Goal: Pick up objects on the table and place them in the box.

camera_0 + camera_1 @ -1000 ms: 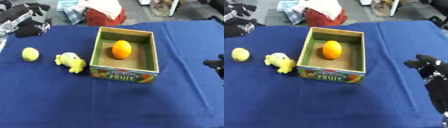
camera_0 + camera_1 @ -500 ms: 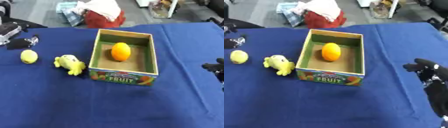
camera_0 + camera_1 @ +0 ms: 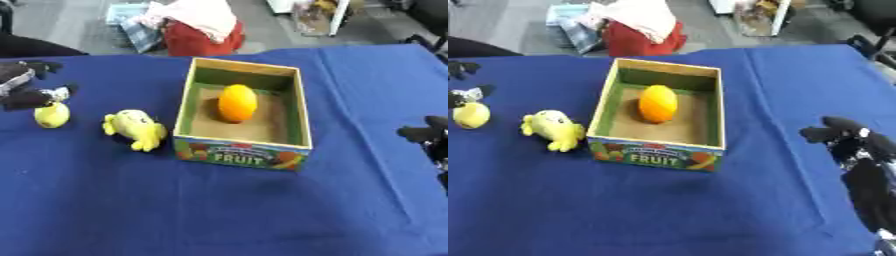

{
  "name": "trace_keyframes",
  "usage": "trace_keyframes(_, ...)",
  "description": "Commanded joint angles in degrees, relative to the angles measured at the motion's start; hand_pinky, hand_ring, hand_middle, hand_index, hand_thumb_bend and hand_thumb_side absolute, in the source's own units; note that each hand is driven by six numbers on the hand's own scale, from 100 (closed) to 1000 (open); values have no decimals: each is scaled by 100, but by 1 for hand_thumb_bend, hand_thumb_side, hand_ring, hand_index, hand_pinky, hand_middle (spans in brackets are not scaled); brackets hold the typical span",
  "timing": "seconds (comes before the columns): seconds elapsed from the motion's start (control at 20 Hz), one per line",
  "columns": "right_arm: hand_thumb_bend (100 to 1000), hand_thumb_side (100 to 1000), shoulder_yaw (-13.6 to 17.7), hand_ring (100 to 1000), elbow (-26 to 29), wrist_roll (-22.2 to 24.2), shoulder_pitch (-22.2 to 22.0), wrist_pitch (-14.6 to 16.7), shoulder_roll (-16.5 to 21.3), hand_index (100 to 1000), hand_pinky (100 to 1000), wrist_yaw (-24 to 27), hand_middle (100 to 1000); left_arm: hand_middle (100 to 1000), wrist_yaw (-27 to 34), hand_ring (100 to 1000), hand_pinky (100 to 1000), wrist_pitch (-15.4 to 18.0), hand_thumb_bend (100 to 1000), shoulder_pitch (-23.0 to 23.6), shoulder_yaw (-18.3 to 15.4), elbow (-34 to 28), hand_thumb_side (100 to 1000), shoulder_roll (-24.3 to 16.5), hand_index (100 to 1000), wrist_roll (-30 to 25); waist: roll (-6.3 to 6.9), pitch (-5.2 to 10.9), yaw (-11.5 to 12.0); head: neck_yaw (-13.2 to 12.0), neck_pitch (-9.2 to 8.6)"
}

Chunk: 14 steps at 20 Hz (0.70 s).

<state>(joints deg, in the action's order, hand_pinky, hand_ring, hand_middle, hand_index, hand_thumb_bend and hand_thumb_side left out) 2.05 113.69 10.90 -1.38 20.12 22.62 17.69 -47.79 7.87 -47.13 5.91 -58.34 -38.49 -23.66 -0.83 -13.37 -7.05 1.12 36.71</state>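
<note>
A cardboard fruit box [image 3: 242, 153] stands mid-table with an orange fruit [image 3: 237, 102] inside it. To its left a yellow plush toy [image 3: 136, 129] lies on the blue cloth. Further left sits a small yellow lemon [image 3: 52, 115]. My left hand [image 3: 24, 86] reaches in from the left edge, open, with its fingertips just above and touching the top of the lemon. Low at the right edge my right hand [image 3: 852, 141] hangs open, fingers relaxed and holding nothing.
The blue table cloth [image 3: 219, 210] stretches bare in front of the box and to its right. Beyond the far table edge, on the floor, are a red bag with white cloth [image 3: 200, 31] and other clutter.
My left hand has come down and toward me from the far left corner to the lemon. The right hand has barely moved. The things on the table lie where they were.
</note>
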Motion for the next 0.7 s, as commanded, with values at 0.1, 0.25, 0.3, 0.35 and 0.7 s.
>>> trace_keyframes(0.1,100,1000,23,785,90,-33,22,-24,42,839,952,-53,622,872,-237,881,890,18,376,-57,-112,-12,948,-293,997,-107,14,75,4,19,1)
trace_keyframes(0.25,100,1000,27,786,90,-34,23,-39,19,839,952,-69,622,874,-448,885,891,12,339,-30,-135,16,857,-303,998,-71,19,66,-5,-20,76)
trace_keyframes(0.3,100,1000,29,786,90,-36,24,-45,11,839,952,-75,621,875,-511,887,892,11,340,-22,-141,23,844,-306,999,-50,22,62,-6,-40,118)
trace_keyframes(0.35,100,1000,29,786,90,-38,25,-51,5,839,952,-80,621,878,-570,891,895,11,343,-16,-144,27,830,-309,1000,-25,24,59,-7,-58,150)
trace_keyframes(0.7,100,1000,22,788,90,-37,39,-96,-35,840,953,-114,621,890,-951,907,909,43,364,17,-150,44,786,-336,1000,140,38,41,-2,-157,280)
